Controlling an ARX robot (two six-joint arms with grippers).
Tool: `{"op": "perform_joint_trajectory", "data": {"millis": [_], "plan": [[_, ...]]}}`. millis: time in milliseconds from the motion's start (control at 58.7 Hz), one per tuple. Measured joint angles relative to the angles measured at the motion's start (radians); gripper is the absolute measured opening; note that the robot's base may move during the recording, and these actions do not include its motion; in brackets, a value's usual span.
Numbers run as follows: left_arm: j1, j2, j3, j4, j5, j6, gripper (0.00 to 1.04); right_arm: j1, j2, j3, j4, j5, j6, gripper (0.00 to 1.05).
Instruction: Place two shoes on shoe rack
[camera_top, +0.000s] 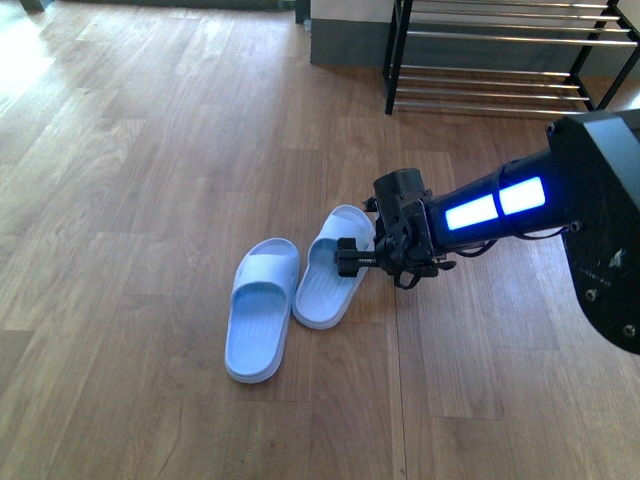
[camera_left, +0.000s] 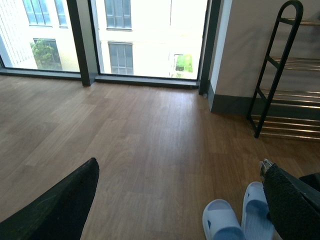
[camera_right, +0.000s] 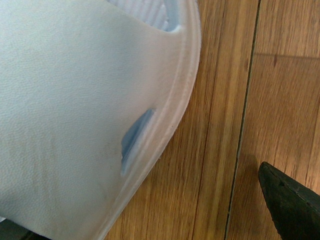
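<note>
Nearest on the floor (camera_top: 120, 200) lies the left slide (camera_top: 260, 310), with the right slide (camera_top: 328, 285) just beside it, both with toes pointing far and slightly right. Over the right slide's toe hangs the right gripper (camera_top: 385, 250), its fingers (camera_right: 290, 207) spread. The left gripper (camera_left: 180, 167) is spread too. The shoe rack (camera_top: 500, 60) stands far right.

Left slide (camera_top: 262, 310) beside right slide (camera_top: 333, 268) on floor (camera_top: 150, 200); shoe rack (camera_top: 397, 60) behind

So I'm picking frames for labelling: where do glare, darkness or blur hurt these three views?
Front view: sunlight washes out the floor at the far left, while the slides are sharp and evenly lit. Left wrist view: the window is overexposed, and the left claw's fingers are dark, soft shapes. Right wrist view: one slide fills the frame from very close and looks slightly soft.
</note>
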Motion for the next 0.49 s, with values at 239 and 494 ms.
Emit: {"op": "perform_joint_trajectory", "data": {"millis": [239, 494], "plan": [[0.0, 0.0, 0.0, 0.0, 0.0, 0.0, 0.95, -0.032, -0.008, -0.031, 0.059, -0.019, -0.002, 0.61], [0.0, 0.0, 0.0, 0.0, 0.0, 0.0, 0.95, -0.055, -0.085, -0.196, 0.163, -0.017, -0.016, 0.27]]}}
